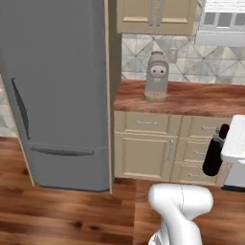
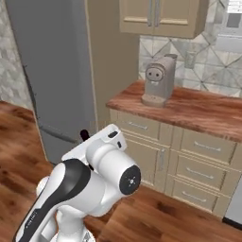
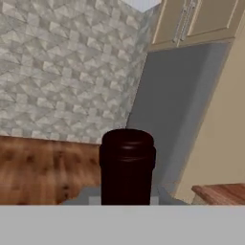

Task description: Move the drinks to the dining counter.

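Carried clear of the wood counter (image 1: 191,98) by the grey fridge (image 1: 57,91), a slim black bottle (image 3: 127,165), likely rigid, light and slick, sits clamped low in the robot's closed gripper (image 3: 127,198).

Grey fridge (image 1: 57,95), beige cabinets (image 1: 158,148), wood counter (image 1: 191,98), tiled wall (image 3: 62,67), plank floor (image 1: 62,215)

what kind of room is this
A home kitchen, rendered: a tall grey fridge, a coffee machine on a wood-topped counter, and beige cabinets above a tiled wall.
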Motion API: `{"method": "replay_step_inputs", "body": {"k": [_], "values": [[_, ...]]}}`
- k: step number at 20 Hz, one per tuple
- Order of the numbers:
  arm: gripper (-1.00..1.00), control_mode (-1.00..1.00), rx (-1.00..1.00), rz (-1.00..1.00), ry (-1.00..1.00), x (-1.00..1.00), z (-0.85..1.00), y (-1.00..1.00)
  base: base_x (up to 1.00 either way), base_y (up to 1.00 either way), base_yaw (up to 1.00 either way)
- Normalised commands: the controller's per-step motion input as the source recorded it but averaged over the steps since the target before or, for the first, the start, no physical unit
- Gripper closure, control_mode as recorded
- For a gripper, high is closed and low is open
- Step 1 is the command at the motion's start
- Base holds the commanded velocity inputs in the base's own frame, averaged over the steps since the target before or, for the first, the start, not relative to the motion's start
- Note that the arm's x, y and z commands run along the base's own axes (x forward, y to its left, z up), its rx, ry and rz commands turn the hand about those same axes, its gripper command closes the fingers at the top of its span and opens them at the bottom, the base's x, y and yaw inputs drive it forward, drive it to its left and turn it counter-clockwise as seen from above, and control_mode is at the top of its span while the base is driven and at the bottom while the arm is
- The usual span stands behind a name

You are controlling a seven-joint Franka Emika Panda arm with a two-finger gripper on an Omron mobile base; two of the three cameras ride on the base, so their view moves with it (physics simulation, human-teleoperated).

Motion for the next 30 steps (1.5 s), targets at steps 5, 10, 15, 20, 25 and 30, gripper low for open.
{"method": "replay_step_inputs", "body": {"k": [5, 10, 15, 20, 25, 30], "values": [[1.0, 1.0, 0.0, 0.0, 0.0, 0.0, 0.0, 0.0, -0.75, 0.51, 0.51], [1.0, 1.0, 0.0, 0.0, 0.0, 0.0, 0.0, 0.0, -0.76, 0.61, 0.47], [1.0, 1.0, 0.0, 0.0, 0.0, 0.0, 0.0, 0.0, -0.43, 0.64, 0.41], [1.0, 1.0, 0.0, 0.0, 0.0, 0.0, 0.0, 0.0, 0.07, 0.36, 0.39], [1.0, 1.0, 0.0, 0.0, 0.0, 0.0, 0.0, 0.0, 0.69, -0.09, 0.27], [1.0, 1.0, 0.0, 0.0, 0.0, 0.0, 0.0, 0.0, 0.75, -0.02, 0.3]]}}
